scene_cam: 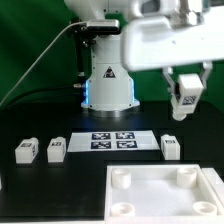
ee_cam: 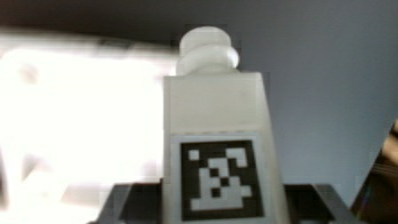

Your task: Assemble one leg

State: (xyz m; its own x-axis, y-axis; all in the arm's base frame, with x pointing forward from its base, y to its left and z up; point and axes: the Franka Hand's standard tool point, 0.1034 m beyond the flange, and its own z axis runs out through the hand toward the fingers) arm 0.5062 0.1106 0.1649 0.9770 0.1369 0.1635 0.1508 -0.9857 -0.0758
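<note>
The two-finger gripper (scene_cam: 186, 84) grips one small white blocky plastic leg (scene_cam: 187, 99), raised clear of the black table (scene_cam: 40, 190), presumably for carriage to the large white socketed tray piece (scene_cam: 150, 207).

leg (scene_cam: 25, 150) (scene_cam: 57, 149) (scene_cam: 171, 147) (scene_cam: 186, 97): 4 | square tray (scene_cam: 155, 196): 1 | marker board (scene_cam: 112, 142): 1

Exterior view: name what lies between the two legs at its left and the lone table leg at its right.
The marker board lies there; only the exterior view shows it.
</note>
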